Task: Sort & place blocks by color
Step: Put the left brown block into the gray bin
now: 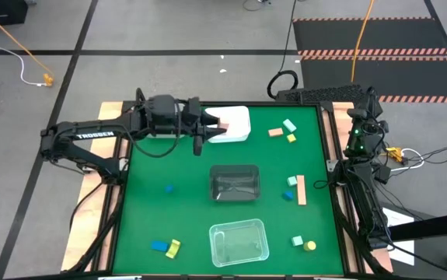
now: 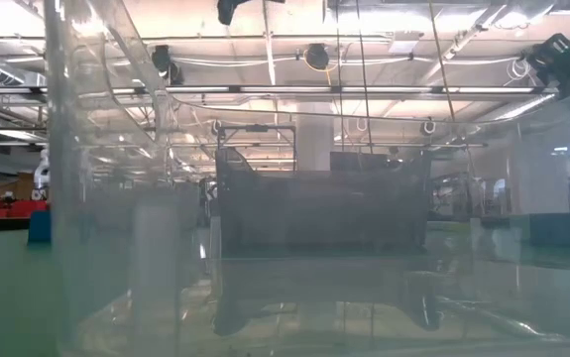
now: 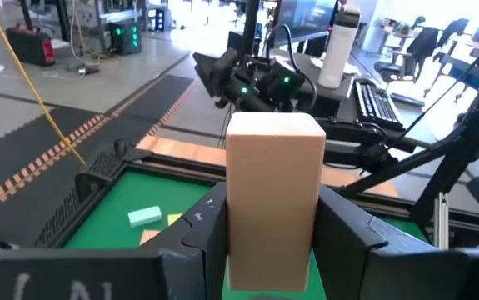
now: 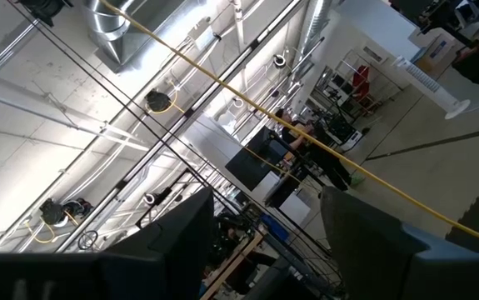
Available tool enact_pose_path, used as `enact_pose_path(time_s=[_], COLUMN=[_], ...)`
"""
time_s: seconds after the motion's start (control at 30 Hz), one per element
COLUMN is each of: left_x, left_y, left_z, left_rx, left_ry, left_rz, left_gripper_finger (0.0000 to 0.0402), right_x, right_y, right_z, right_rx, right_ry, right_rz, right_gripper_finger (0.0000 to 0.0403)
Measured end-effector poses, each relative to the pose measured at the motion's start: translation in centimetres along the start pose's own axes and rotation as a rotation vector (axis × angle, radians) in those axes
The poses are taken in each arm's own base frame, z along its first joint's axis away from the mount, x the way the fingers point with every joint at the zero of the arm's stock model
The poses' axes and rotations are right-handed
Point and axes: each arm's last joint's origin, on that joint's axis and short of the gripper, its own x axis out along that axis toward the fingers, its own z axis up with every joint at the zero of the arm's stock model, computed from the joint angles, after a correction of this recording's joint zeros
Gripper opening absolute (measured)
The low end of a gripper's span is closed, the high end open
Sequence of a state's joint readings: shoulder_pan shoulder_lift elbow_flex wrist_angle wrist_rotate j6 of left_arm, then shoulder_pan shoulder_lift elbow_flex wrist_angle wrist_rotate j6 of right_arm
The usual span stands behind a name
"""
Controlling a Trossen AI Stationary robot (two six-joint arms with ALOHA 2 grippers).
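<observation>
My left gripper (image 1: 214,128) hangs above the table's far left part, at the left edge of a white tray (image 1: 239,117), and is shut on a tan block (image 1: 225,126) (image 3: 272,192). Loose blocks lie on the green mat: tan (image 1: 275,132), mint (image 1: 289,124) and yellow (image 1: 291,138) at the far right, and a tan bar (image 1: 302,189) with mint and blue pieces at mid right. A blue block (image 1: 169,187) lies at mid left. My right gripper (image 4: 264,242) is folded back off the table's right edge, open, pointing nearly level, tilted a little upward. My left gripper pinches the tan block between its two fingers (image 3: 210,229), one on each of two opposite side faces (image 3: 239,217). The fingers come level from the table's left side. The block stands on end between them, its far end past the fingertips, lifted clear above the white tray's left edge.
A dark clear tray (image 1: 235,169) sits at the table's middle and a clear tray (image 1: 239,225) near the front edge. Blue (image 1: 158,246) and yellow (image 1: 173,248) blocks lie front left, mint (image 1: 297,242) and yellow (image 1: 310,246) front right. Green mat lies bare between them.
</observation>
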State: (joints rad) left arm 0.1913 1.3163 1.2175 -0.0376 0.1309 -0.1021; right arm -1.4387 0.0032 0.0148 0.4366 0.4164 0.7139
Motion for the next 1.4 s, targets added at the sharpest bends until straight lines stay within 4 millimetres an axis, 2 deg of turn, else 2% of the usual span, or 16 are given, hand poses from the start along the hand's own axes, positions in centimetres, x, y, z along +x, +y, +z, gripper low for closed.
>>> enact_pose_path(time_s=[0.23,0.33,0.7,0.93,1.03,1.23,1.4], left_x=[0.0,-0.1,-1.9,-4.2,-4.8,-5.8,-6.4], left_y=[0.1,0.8,5.4,7.5,8.2,10.2,11.6], left_z=[0.2,0.1,-2.9,-5.1,-6.7,-11.4,-15.5], left_rx=[0.001,-0.009,-0.130,-0.214,-0.278,-0.376,-0.445], left_ry=[-0.020,-0.007,0.250,0.451,0.498,0.565,0.530], left_rz=[0.003,0.074,0.736,1.006,1.074,1.194,1.242], left_gripper_finger=[0.0131,0.0131,0.0131,0.0131,0.0131,0.0131,0.0131], right_x=[0.0,0.0,0.0,0.0,0.0,0.0,0.0], right_y=[0.0,0.0,0.0,0.0,0.0,0.0,0.0], right_z=[0.0,0.0,0.0,0.0,0.0,0.0,0.0], right_rx=[0.000,0.000,0.000,0.000,0.000,0.000,0.000], right_ry=[0.000,0.000,-0.001,0.000,-0.001,-0.001,-0.001], right_rz=[0.000,0.000,-0.001,0.000,-0.001,-0.001,-0.001], right_gripper_finger=[0.0212,0.0212,0.0212,0.0212,0.0212,0.0212,0.0212])
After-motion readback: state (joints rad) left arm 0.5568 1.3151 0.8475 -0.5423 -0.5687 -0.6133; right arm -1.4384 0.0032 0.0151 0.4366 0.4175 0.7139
